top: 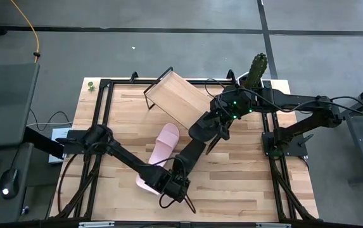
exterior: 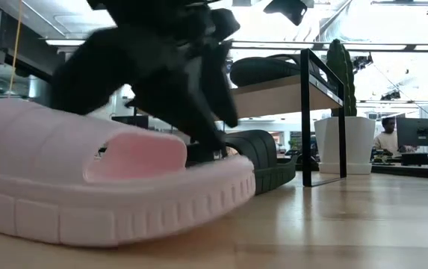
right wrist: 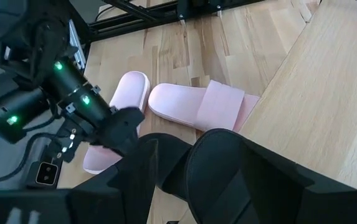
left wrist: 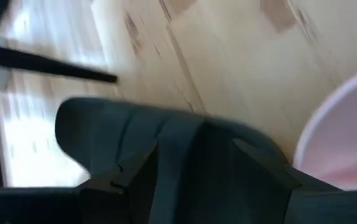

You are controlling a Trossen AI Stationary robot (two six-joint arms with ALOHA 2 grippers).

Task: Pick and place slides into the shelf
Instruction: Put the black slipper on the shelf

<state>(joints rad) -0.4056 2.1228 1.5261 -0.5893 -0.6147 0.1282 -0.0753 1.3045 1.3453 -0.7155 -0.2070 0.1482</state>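
Two pink slides lie on the bench just in front of the shelf (top: 176, 96): one pink slide (top: 166, 142) close below the board's near edge, the other pink slide (top: 147, 182) farther out from the shelf, under the left arm. A black slide (right wrist: 240, 180) fills the foreground of the right wrist view, and in the low view a black slide appears to rest already on the shelf board, with another dark one beneath it.

These sandals look like moulded foam: probably light, springy, a little grippy, not fragile. I judge the wide strap the best place to take hold, since the sole is broad and would flex.

Left tool (top: 176, 185) hangs over a black slide; its fingers appear parted, and I cannot tell whether they touch the foam. Right tool (top: 218, 131) sits beside the shelf's near corner; another black slide lies right at it, jaws wide, seemingly holding it, though contact is unclear.
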